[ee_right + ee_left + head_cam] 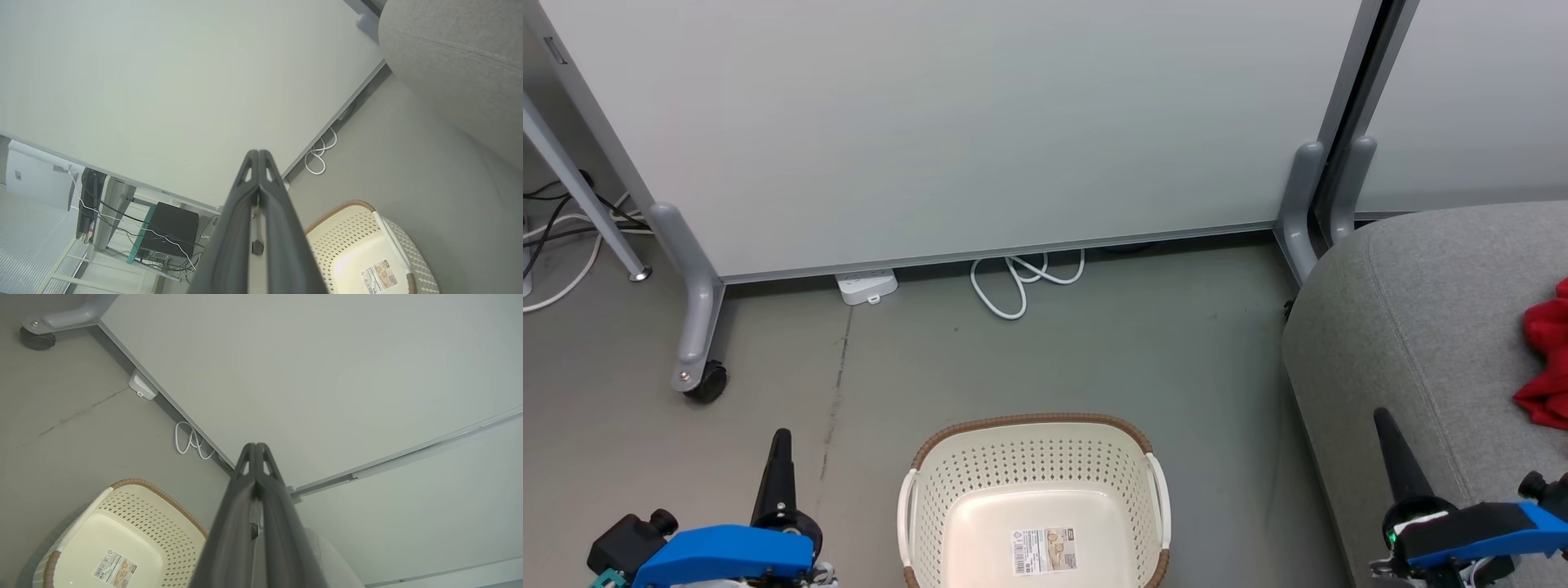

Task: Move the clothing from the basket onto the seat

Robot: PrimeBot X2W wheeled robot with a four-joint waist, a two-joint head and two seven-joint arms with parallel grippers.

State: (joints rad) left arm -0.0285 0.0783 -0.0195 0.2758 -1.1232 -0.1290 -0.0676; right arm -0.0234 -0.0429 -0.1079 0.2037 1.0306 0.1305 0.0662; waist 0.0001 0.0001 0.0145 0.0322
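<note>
I am looking down at the floor (pixel 1094 343), with the basket (pixel 1029 465) sitting at six o'clock in my head view, between my two arms. Its bottom is showing bare, with only the label (pixel 1045 551) on it. The near edge is running off the picture, so I am not vouching for that strip.

My left gripper (pixel 781 453) is pointing up at about seven o'clock, its two fingers pressed tight together and gripping nothing. My right gripper (pixel 1390 449) is doing the same at about five o'clock, clenched on empty air and showing against the near edge of the seat (pixel 1421 310). In both wrist views the fingertips are meeting with no cloth between them.

The seat is taking up the three-to-four o'clock side. The clothing (pixel 1547 359) is lying on top of it at three o'clock, a red heap cut by the picture's edge and well apart from the basket. I am not able to tell whether that heap is one garment or both.

I am judging the job as not yet done, since nothing red is showing in the basket. What is remaining is putting the red heap into the basket.
</note>
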